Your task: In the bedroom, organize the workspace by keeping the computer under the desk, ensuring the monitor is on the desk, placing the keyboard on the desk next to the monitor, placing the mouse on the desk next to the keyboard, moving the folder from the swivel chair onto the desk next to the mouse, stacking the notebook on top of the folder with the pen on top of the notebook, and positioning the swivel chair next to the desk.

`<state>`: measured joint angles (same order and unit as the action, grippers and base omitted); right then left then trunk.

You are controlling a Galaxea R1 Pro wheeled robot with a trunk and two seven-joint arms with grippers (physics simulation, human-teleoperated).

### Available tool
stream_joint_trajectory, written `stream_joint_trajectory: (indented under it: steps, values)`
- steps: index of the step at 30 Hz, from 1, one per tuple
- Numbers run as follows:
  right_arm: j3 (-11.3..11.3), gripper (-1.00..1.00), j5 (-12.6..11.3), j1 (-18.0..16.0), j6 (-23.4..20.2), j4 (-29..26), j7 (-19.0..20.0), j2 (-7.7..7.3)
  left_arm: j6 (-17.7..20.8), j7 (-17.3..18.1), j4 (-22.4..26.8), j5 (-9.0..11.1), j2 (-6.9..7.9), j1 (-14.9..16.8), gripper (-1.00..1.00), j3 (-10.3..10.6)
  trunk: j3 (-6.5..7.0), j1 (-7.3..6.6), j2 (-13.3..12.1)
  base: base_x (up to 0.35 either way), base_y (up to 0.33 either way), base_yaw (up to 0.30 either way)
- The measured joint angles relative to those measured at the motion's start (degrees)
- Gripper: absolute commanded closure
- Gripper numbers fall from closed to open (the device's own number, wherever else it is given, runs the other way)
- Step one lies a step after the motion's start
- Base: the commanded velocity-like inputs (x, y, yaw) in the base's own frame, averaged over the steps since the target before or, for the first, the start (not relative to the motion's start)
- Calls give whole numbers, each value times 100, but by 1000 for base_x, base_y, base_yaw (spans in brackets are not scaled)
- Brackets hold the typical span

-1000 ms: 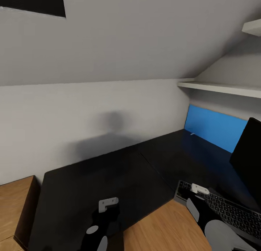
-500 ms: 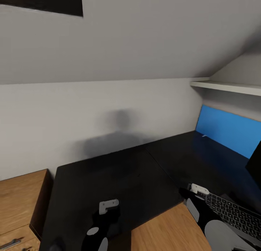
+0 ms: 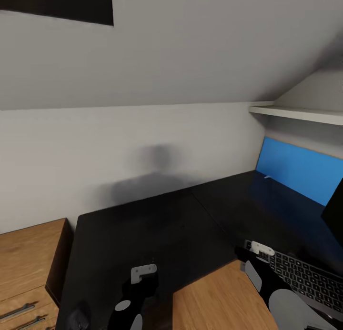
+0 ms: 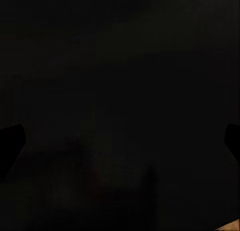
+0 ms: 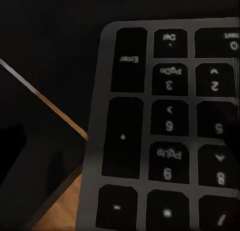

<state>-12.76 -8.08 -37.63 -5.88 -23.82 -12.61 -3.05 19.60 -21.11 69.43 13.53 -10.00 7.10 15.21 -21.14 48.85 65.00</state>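
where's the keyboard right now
In the head view the keyboard lies at lower right on the black desk, near its front edge, just beyond the right arm, with the monitor behind it.

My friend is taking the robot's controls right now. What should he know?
Left gripper: hovering over the desk, holding nothing seen; open or shut unclear.
Right gripper: at the near end of the keyboard; grip unclear.
Keyboard lies on the desk, its near corner sticking out past the edge. A dark corner of the monitor shows beside it. Blue panel stands against the back wall.
Left: mouse, notebook, pen, chair, and the folder stack.
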Motion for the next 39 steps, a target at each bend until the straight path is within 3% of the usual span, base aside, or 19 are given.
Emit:
stream_joint_trajectory:
  steps: [24, 33, 39]
  values:
    - [-15, -100, 38, 0, 46, -20, -16, 3, 1, -7, 1, -6, 0, -2, -100, 9, 0, -1, 0, -64, 0, 0]
    - [-21, -100, -7, 3, 122, 156, -10, 0, 9, -14, -3, -9, 0, -2, -100, 15, 160, -198, -361, 0, 0, 0]
    - [-8, -100, 25, 11, 595, 143, -25, 56, 9, -15, -51, -9, 0, -2, -100, 18, 268, -330, -601, 0, 0, 0]
